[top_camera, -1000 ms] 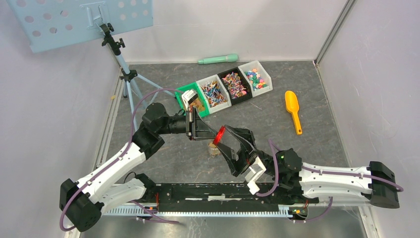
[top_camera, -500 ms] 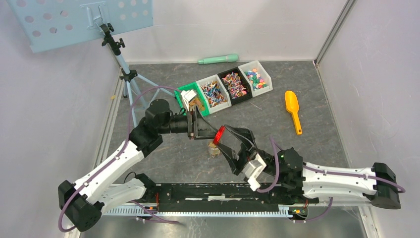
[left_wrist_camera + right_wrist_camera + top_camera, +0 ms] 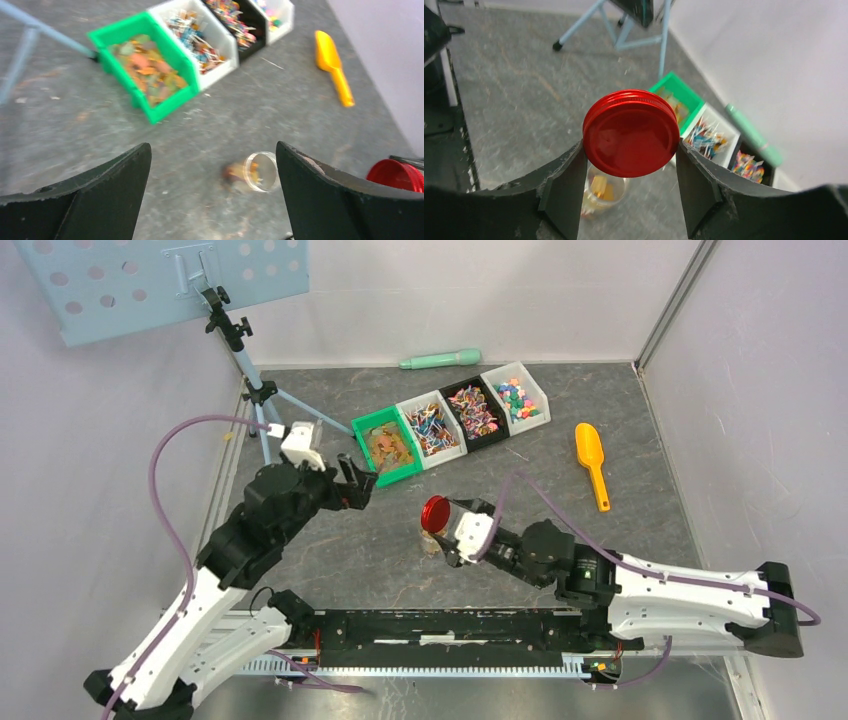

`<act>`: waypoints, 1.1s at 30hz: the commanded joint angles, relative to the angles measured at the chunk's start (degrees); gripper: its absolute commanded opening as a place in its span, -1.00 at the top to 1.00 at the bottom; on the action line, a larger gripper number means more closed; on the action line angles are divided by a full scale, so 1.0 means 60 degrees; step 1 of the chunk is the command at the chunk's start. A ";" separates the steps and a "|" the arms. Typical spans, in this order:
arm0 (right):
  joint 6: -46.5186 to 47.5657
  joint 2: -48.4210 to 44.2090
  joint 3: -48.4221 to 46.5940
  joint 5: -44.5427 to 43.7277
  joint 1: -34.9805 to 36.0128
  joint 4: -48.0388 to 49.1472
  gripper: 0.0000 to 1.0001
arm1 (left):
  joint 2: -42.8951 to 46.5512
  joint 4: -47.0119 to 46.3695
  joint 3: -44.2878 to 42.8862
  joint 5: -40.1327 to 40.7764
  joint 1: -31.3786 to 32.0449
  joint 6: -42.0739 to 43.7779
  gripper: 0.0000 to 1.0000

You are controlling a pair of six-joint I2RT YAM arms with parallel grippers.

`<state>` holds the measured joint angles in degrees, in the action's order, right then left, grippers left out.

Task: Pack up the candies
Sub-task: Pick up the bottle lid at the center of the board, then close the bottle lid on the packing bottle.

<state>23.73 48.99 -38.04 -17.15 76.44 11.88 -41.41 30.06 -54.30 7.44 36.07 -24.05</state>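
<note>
Your left pincer (image 3: pixel 212 150) is released, jaws spread wide with nothing between them, hovering over the counter (image 3: pixel 620 420) just off the near corner of the green bin (image 3: pixel 372 430). Your right pincer (image 3: pixel 631 145) is clenched on the red lid (image 3: pixel 631 134), one finger against each side of its rim, the lid's flat face toward the wrist camera. Candies (image 3: pixel 388 448) fill the green bin, just beyond the left pincer; more sit in the white bin (image 3: pixel 432 427) and black bin (image 3: pixel 474 410) alongside it. A few golden-brown ones lie in the bottom of the small clear jar (image 3: pixel 257 172). That jar stands open on the counter directly beneath the held lid, not touching it. From the left wrist it shows low between the fingers, nearer the right-hand one. The yellow scoop (image 3: pixel 592 462) lies well apart to the right.
</note>
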 commanded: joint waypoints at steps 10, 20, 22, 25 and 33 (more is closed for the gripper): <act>-0.5324 0.3579 -0.4488 -0.1776 0.0011 -0.7453 -0.07 | 0.3634 0.0290 0.1917 0.2310 -0.0032 0.2243 -1.00; -0.5516 0.5557 -0.6318 -0.0857 -0.0617 -0.8963 -0.08 | 0.4722 0.0261 0.2226 0.2441 -0.0030 0.2618 -1.00; -0.5391 0.5678 -0.6301 -0.0344 -0.1035 -0.8879 -0.08 | 0.4755 0.0302 0.2217 0.2305 -0.0036 0.2525 -1.00; -0.5286 0.5961 -0.6421 0.0196 -0.1475 -0.8954 -0.08 | 0.4753 0.0417 0.2155 0.2189 -0.0028 0.2471 -1.00; -0.4956 0.6948 -0.7392 0.0316 -0.1897 -0.9639 -0.09 | 0.4808 0.0500 0.2113 0.2127 -0.0031 0.2341 -1.00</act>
<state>-7.25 88.62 -78.00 -17.39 66.08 -44.29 -13.32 33.15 -41.12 20.84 36.07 -11.18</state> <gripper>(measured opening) 0.656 0.996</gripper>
